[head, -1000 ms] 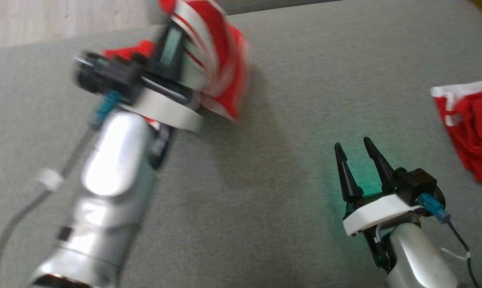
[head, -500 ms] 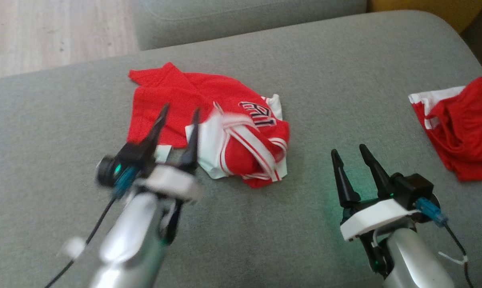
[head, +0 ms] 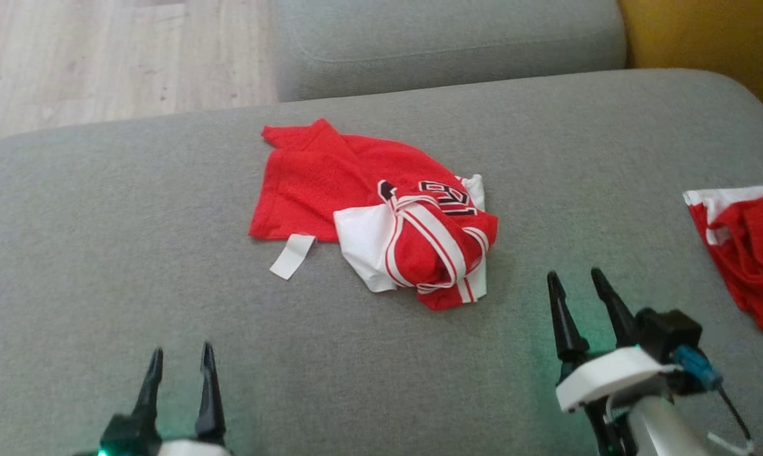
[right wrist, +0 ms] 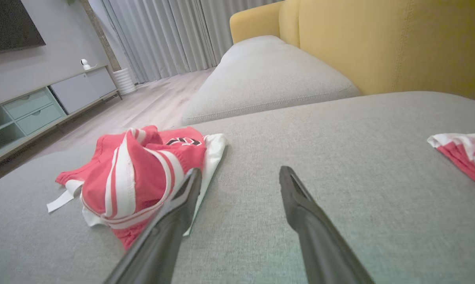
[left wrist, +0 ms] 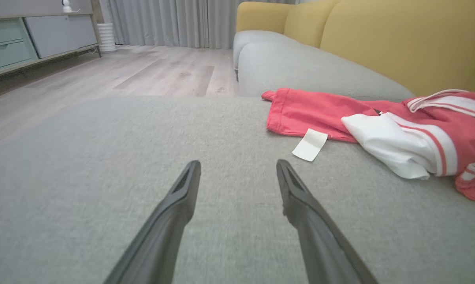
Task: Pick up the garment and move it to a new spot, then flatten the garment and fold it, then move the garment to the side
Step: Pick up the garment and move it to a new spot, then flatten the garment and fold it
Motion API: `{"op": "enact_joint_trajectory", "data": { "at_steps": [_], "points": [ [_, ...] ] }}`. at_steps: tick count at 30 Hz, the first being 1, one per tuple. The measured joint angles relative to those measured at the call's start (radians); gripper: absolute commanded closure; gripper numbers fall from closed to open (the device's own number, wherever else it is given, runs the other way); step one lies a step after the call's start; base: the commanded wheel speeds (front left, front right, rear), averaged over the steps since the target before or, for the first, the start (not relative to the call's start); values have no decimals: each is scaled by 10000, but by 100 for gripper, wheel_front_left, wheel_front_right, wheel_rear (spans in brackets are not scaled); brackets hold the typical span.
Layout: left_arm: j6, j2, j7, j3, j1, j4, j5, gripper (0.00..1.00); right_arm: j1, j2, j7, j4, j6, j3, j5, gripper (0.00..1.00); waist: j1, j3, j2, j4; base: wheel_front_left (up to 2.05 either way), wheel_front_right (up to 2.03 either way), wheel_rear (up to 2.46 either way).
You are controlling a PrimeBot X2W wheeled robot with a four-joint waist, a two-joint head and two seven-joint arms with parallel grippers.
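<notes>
Garment lies crumpled on the sofa; flattening looks next. Left end effector and right end effector, both wide and empty, must grip its edges

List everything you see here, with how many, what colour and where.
seat cushion: one, grey, under both garments
jersey: one, red and white, crumpled mid cushion
label: one, white, at the jersey's near left edge
second garment: one, red and white, cushion's right edge
far cushion: one, grey, beyond the seat cushion
backrest: one, yellow, upper right
floor: one, pale wood, upper left
curtains: one set, grey, across the room
cabinet: one, grey with teal drawers, far wall
left gripper: one, dark, open, lower left over bare cushion
right gripper: one, dark, open, lower right, clear of the jersey
</notes>
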Motion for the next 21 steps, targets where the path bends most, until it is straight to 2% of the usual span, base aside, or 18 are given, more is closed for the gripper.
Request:
{"op": "enact_joint_trajectory", "data": {
  "at_steps": [9,13,16,21],
  "points": [
    [-359,-295,0,309,478,-293,454,0,237,10,2,153,0,27,-2,0,0,-21,0,361,0,0,0],
    [-527,-318,0,278,349,-278,619,0,128,10,2,180,0,443,128,0,1,122,0,496,0,0,0],
    [-529,-320,0,15,33,-238,523,0,-295,21,4,692,0,888,412,0,2,248,0,674,0,0,0],
    [-518,-336,0,-679,-174,-153,236,0,-1166,31,13,2426,0,752,127,0,2,477,0,1099,0,0,0]
  ]
}}
